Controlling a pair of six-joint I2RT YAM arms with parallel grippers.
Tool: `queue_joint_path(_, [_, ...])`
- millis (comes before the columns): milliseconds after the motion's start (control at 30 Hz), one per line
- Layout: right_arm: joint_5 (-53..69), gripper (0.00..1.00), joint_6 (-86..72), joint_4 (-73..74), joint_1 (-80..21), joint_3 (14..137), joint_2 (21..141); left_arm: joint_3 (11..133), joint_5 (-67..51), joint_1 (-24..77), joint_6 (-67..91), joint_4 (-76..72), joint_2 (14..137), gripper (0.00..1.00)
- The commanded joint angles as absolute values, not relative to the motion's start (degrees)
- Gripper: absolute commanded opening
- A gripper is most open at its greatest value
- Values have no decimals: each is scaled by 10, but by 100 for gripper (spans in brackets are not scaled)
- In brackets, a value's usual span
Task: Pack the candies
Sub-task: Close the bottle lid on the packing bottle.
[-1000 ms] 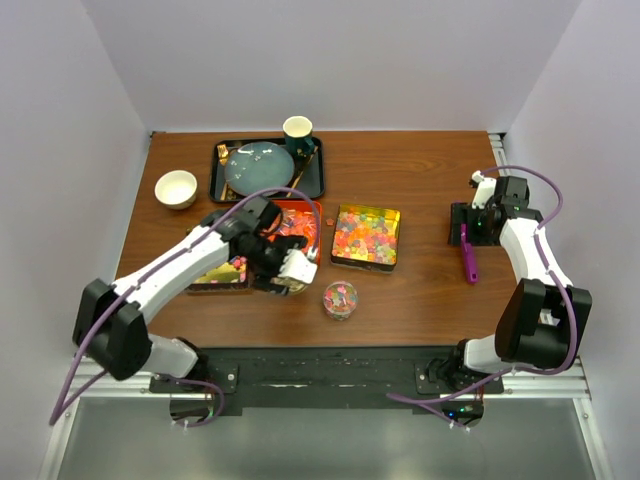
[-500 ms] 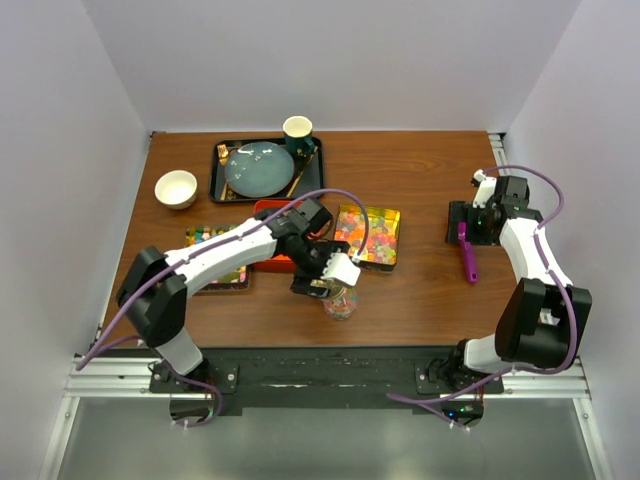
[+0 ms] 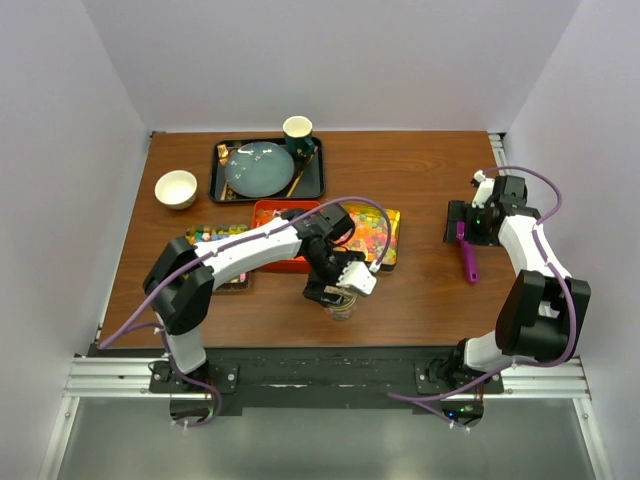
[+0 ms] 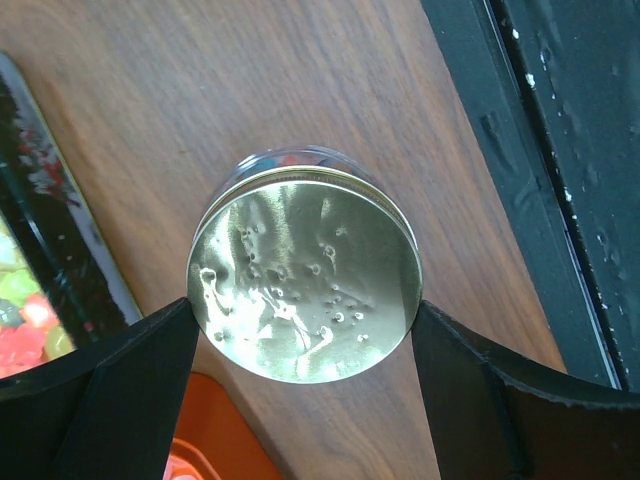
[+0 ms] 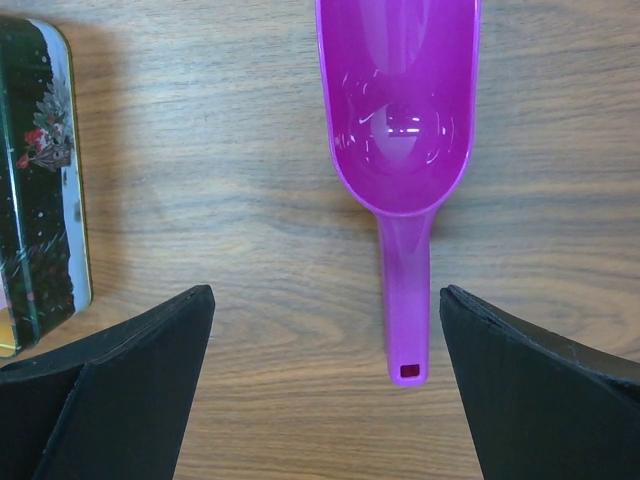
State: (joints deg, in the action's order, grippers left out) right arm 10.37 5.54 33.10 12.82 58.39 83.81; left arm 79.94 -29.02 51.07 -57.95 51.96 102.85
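- My left gripper [image 4: 302, 312] clamps a round gold metal lid [image 4: 300, 270] over a clear jar [image 4: 285, 157].
- My right gripper [image 5: 325, 300] hangs, jaws wide apart, above a purple plastic scoop [image 5: 400, 130].
- Tiny multicoloured candies [image 3: 385, 238] fill a rectangular gold tin [image 3: 396, 213] behind the jar.

The brown wooden table [image 3: 420, 170] holds a white round bowl [image 3: 176, 188] far left and a purple plastic scoop [image 3: 467, 255] right.

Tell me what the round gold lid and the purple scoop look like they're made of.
The gold lid looks like thin metal with a polished, mirror-like finish: it throws bright reflections and shows small dents. The purple scoop looks like glossy moulded plastic, perhaps slightly translucent: one even colour, soft highlights in the bowl and a small hole at the end of the handle.
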Motion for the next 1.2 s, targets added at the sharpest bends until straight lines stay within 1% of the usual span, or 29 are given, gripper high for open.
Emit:
queue_joint_path(0, [124, 99, 43, 316, 130, 604, 834, 826, -278, 522, -566, 533, 1036, 86])
queue_joint_path(533, [141, 99, 44, 317, 130, 584, 825, 831, -242, 544, -522, 499, 1054, 87])
queue_joint_path(600, [142, 99, 44, 317, 130, 584, 825, 829, -236, 546, -511, 493, 1052, 90])
queue_joint_path(633, [142, 99, 44, 318, 130, 584, 825, 825, -233, 546, -506, 483, 1048, 100])
queue_joint_path(767, [143, 99, 47, 323, 131, 585, 822, 810, -215, 547, -496, 451, 1018, 100])
queue_joint_path(1000, [151, 99, 56, 338, 130, 594, 821, 718, -225, 527, -482, 386, 914, 100])
queue_joint_path(1167, [152, 99, 76, 367, 130, 623, 831, 625, -225, 503, -464, 347, 848, 100])
